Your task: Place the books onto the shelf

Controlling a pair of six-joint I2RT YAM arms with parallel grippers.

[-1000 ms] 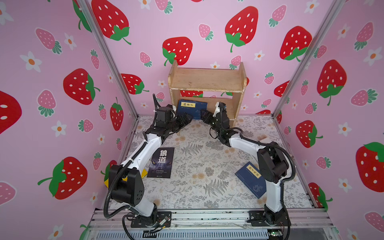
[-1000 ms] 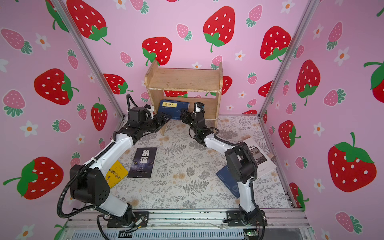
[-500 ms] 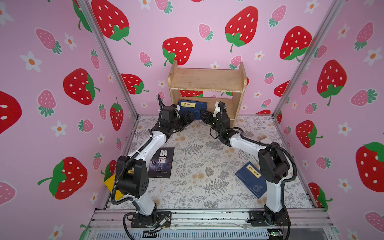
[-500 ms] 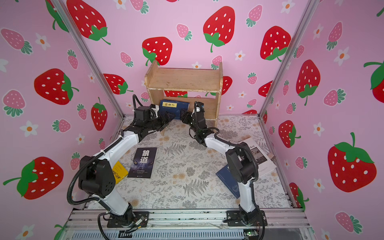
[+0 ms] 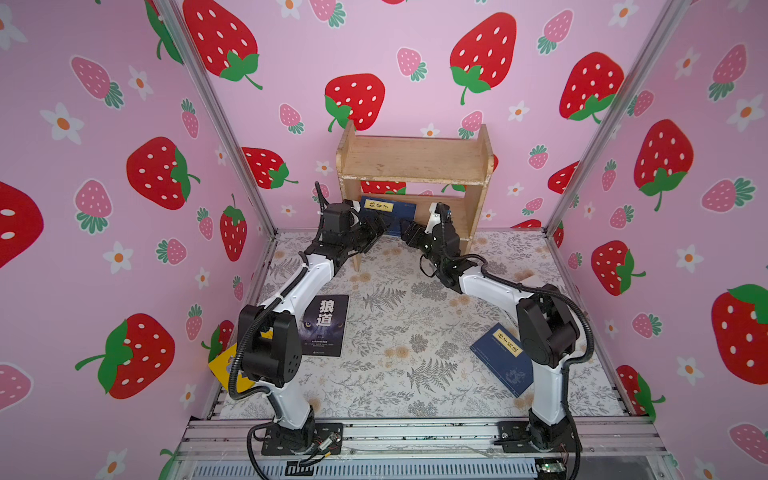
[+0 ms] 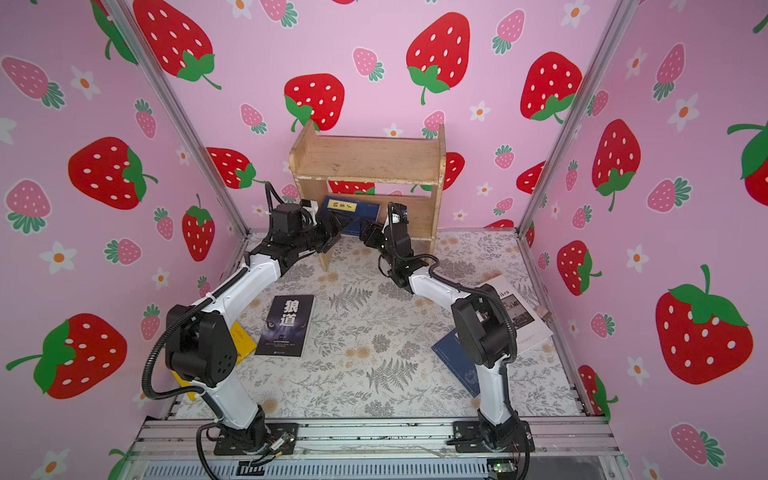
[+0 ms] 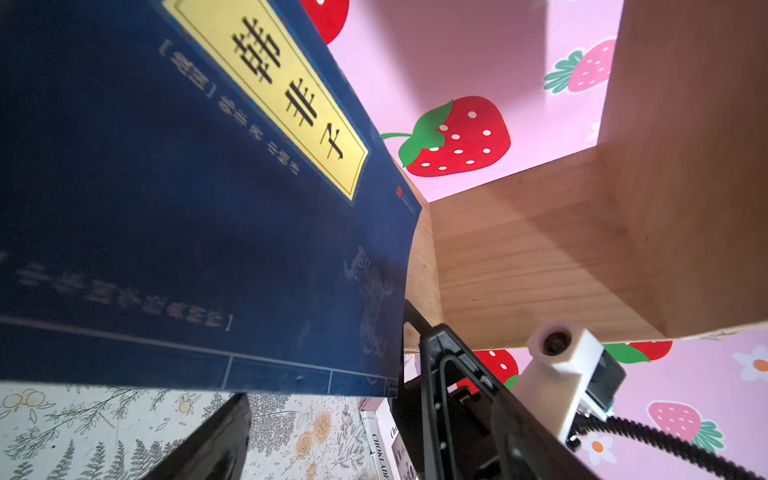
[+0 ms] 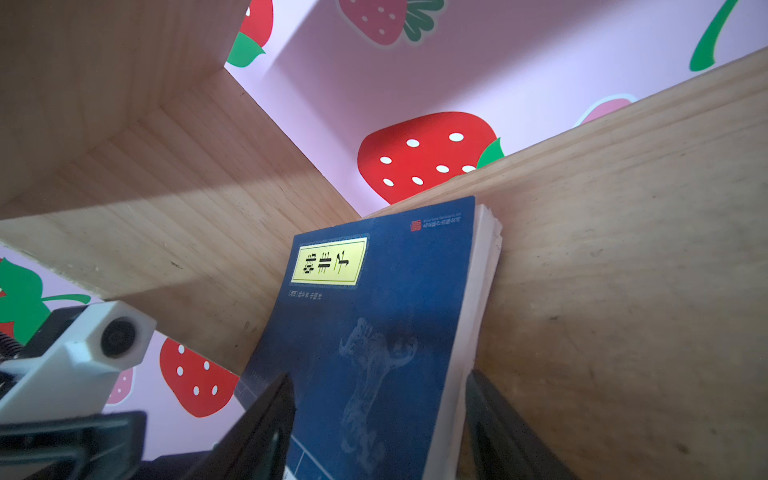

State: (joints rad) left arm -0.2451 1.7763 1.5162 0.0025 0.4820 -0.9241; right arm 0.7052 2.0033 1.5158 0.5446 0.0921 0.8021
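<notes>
Top views: high, front, facing shelf (image 5: pixel 411 162). Wrist views: close, sharing navy book (image 7: pixel 166 208).

The shelf (image 5: pixel 415 160) stands at the back of the table (image 5: pixel 395 299), against the rear wall. A leaning book (image 5: pixel 388 208) rests on its lower tier, toward the left side panel. The left hand (image 5: pixel 376 235) and right hand (image 5: pixel 409 237) meet just in front of it. Left of centre a second book (image 5: pixel 326 328) lies flat, with a third book (image 5: pixel 224 365) partly under the left arm's elbow. Front right lies a fourth book (image 5: pixel 500 361). A fifth book (image 6: pixel 523 316) lies behind it, at the table's right edge.

There are white links (image 5: pixel 307 280) and black joints (image 5: pixel 270 353) — ribbed black cables (image 6: pixel 145 374), black fingers (image 8: pixel 257 436).
</notes>
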